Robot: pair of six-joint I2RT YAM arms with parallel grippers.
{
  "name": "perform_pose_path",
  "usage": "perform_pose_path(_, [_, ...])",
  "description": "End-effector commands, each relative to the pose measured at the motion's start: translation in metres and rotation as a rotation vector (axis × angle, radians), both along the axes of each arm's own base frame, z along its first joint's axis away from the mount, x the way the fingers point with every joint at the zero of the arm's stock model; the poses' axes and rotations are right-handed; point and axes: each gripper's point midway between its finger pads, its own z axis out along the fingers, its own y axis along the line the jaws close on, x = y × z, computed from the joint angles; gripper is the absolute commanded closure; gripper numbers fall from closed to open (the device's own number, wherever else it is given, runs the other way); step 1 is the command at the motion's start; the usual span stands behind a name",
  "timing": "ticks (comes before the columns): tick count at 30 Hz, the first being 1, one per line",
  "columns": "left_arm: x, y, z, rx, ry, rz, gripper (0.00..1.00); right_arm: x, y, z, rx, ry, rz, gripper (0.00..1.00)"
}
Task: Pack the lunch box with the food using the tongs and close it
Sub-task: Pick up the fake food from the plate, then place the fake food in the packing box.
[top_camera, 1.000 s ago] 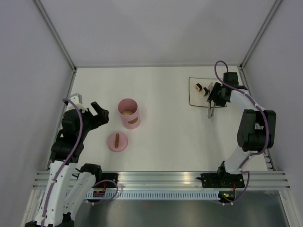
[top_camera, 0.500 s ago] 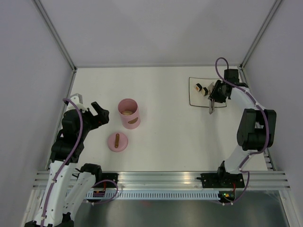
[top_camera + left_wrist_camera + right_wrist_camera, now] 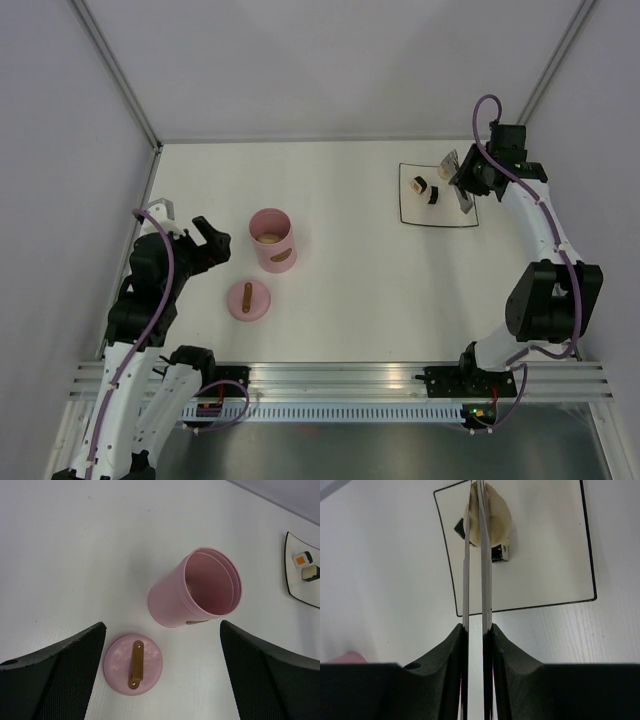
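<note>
the tongs [image 3: 475,575] pinch a beige food piece [image 3: 490,520] over the plate [image 3: 545,570] — the right gripper [image 3: 476,630] squeezes their arms together to keep it. across the table the lunch box [image 3: 172,597] stands open, lid [image 3: 133,663] beside it, ready for loading — left gripper [image 3: 207,238] spread wide nearby.

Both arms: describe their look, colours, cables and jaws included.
The left arm and right arm match: white tubular links between chunky black joints, with a purple cable looping along each. Their jaws are black; the left pair shows mesh-textured inner faces.
</note>
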Motion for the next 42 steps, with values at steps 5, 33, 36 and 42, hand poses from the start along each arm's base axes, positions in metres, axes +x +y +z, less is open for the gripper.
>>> perform_pose_path(5, [0.003, 0.0, 0.006, 0.03, -0.041, -0.018, 0.0, -0.009, 0.032, 0.095, 0.028, -0.198, 0.118, 0.94])
perform_pose_path(33, [0.002, 0.01, 0.009, 0.043, -0.055, 0.034, 0.0, -0.154, 0.372, 0.095, 0.07, -0.152, 0.96, 0.95])
perform_pose_path(36, [0.002, 0.01, 0.008, 0.044, -0.052, 0.037, 0.0, -0.157, 0.374, 0.095, 0.068, -0.156, 0.966, 0.95])
perform_pose_path(42, [0.002, 0.01, 0.008, 0.045, -0.049, 0.036, 0.0, -0.163, 0.371, 0.08, 0.065, -0.117, 0.976, 0.94])
